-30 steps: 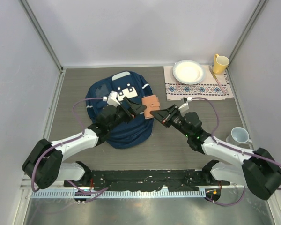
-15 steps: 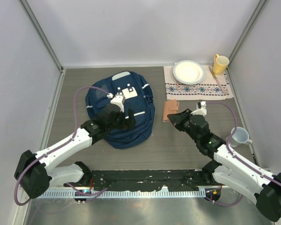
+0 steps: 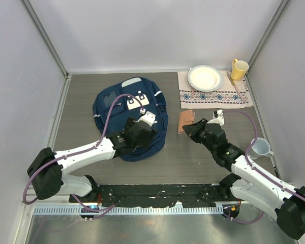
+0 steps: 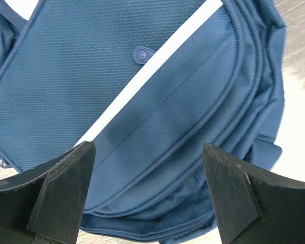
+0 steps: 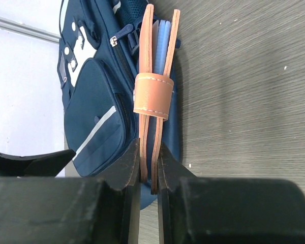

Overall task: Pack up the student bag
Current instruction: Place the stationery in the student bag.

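The navy blue student bag (image 3: pixel 117 104) lies flat at centre-left, with white stripe trim and a white buckle patch. It fills the left wrist view (image 4: pixel 142 101) and shows at the left of the right wrist view (image 5: pixel 91 112). My left gripper (image 3: pixel 145 133) hovers open over the bag's lower right front pocket, its fingers (image 4: pixel 56 193) wide apart and empty. My right gripper (image 3: pixel 190 127) is shut on a tan leather notebook case (image 3: pixel 185 120) with a strap loop, seen edge-on (image 5: pixel 155 91). The case is held just right of the bag.
An embroidered cloth (image 3: pixel 216 94) with a white plate (image 3: pixel 205 77) lies at the back right. A yellow mug (image 3: pixel 238 68) stands by it. A white cup (image 3: pixel 260 147) sits at the right edge. Grey walls enclose the table.
The left gripper moved slightly left and down across the bag to its lower right pocket. The right gripper, which had pulled the leather case back from the bag, barely moved in the last half second.
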`<state>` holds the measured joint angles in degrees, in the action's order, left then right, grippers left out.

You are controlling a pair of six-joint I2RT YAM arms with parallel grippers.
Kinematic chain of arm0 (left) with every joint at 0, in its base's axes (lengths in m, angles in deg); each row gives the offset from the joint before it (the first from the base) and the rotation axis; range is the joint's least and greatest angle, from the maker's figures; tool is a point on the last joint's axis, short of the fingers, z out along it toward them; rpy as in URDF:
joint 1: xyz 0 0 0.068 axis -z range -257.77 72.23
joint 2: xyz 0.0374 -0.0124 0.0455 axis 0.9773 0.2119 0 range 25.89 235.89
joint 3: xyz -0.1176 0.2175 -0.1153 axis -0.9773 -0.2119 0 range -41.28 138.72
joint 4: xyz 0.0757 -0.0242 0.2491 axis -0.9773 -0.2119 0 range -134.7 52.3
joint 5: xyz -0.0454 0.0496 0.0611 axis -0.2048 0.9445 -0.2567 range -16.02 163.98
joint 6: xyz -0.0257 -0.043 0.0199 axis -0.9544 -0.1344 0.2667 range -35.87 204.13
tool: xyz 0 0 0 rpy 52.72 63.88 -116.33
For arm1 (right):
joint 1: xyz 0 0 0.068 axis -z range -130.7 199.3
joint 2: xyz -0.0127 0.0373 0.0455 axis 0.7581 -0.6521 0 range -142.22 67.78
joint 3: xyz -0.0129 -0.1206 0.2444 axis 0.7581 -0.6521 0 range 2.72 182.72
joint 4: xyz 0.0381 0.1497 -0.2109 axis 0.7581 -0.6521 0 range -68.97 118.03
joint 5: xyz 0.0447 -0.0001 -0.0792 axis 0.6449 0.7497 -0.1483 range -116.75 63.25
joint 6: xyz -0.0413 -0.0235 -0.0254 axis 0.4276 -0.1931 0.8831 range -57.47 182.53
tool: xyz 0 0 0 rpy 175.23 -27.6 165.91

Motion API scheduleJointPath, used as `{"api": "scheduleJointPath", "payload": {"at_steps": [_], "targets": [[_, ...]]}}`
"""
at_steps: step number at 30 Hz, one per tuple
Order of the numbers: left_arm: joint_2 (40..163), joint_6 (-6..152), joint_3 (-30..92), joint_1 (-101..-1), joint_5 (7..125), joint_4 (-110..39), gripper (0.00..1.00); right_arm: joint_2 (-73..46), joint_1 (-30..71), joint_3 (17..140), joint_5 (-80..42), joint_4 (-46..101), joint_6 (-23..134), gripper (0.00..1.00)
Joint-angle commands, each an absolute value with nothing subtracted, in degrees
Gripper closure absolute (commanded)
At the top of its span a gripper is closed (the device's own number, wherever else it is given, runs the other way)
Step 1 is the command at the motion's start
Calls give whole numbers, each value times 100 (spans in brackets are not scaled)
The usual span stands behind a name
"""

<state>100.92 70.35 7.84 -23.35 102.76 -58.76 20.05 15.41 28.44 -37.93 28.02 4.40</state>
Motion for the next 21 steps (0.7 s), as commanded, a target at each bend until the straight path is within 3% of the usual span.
{"api": "scheduleJointPath", "payload": {"at_steps": [1, 11, 21], "targets": [[10227, 7209, 688, -2301, 11062, -5361, 13, 1944, 1643, 3120, -3756, 2970, 522, 98], [10430, 7244, 609, -2292, 10792, -5044, 21, 1803, 1897, 3076, -3396, 3049, 452, 98], [10174, 7323, 416, -2292, 10298, -4701, 18, 1707, 2073, 3023, -3088, 3163, 391, 97]]}}
